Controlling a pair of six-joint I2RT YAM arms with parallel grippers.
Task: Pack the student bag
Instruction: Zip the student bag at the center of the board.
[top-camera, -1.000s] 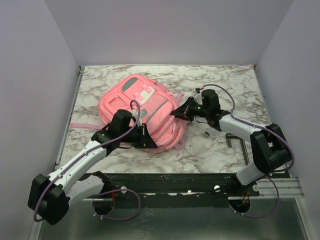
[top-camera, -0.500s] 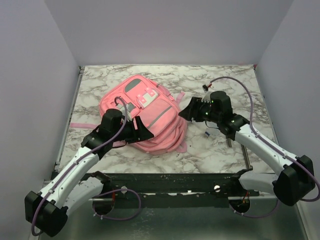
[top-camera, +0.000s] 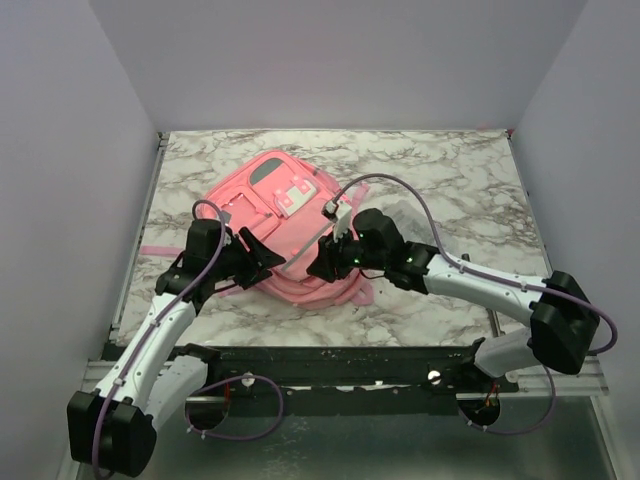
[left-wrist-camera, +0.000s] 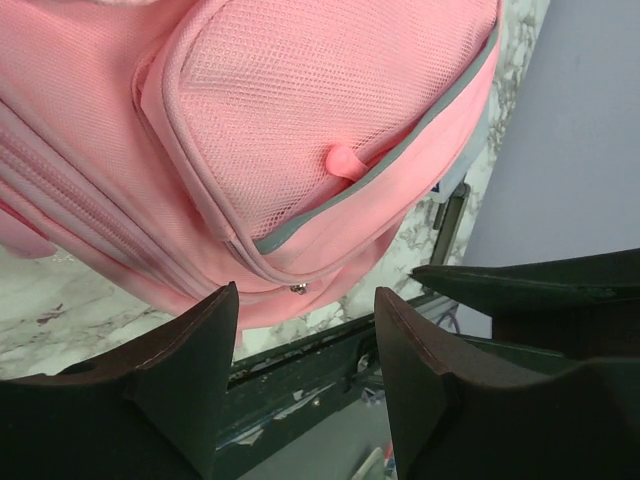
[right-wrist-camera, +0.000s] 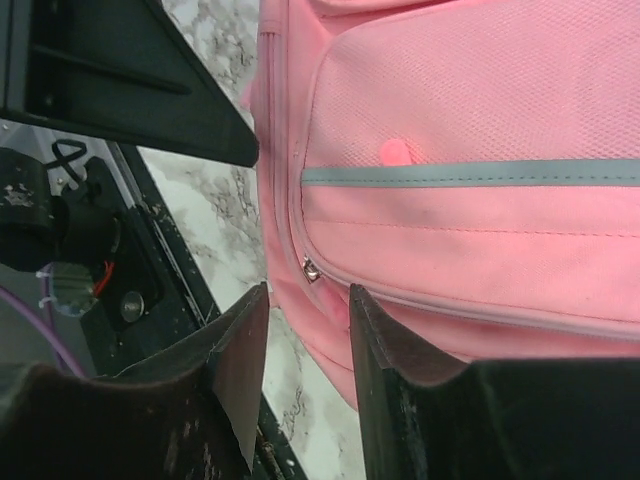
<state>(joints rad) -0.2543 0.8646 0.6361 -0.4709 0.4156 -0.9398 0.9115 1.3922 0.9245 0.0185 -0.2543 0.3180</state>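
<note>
1. The student bag (top-camera: 290, 225) lay on its back on the marble table (top-camera: 450, 160), left of the middle, with its grey-trimmed front pockets facing up and its lower end towards the arms.
2. From where I stood the packing looked unfinished. The front pocket's zip ran shut as far as its small metal pull (right-wrist-camera: 311, 270), and I saw no book sticking out (what was inside, I could not tell).
3. What was left, I judged, was opening the pocket and packing the things still on the table.
4. The left gripper (top-camera: 262, 258) hovered at the bag's lower left edge, jaws well apart and holding nothing.
5. The right gripper (top-camera: 322, 262) hovered at the lower right edge, jaws parted more narrowly with nothing between them; the pull sat just beyond its tips.
6. Counted: one bag, one zip pull in view, two grippers.
</note>
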